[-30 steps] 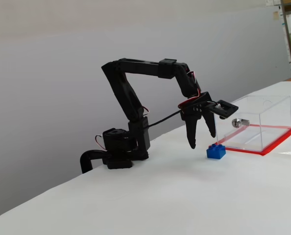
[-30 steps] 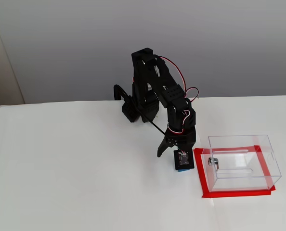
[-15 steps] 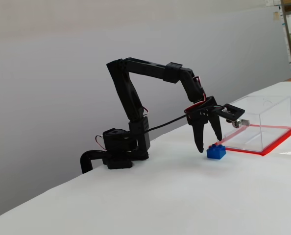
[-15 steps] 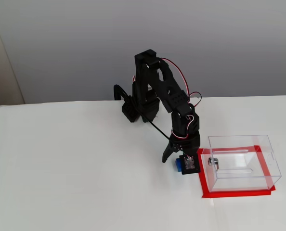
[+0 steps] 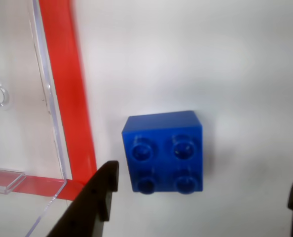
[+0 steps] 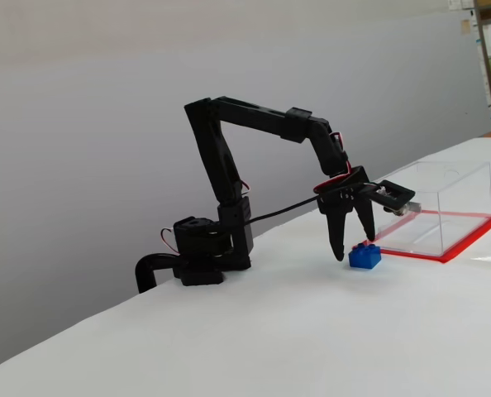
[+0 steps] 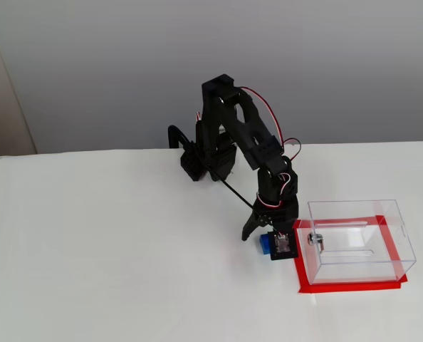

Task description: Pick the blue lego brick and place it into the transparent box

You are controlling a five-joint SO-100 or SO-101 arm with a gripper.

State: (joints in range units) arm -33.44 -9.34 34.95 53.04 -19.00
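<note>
The blue lego brick lies studs up on the white table, just outside the transparent box. In a fixed view the brick sits left of the box, which stands on a red tape outline. My gripper is open and empty, with one black finger left of the brick and the other at the right edge of the wrist view. In both fixed views the gripper hangs low over the brick, next to the box.
The arm's base stands at the back of the white table. A small silver cylinder shows by the box's left wall. The red tape runs close to the left of the brick.
</note>
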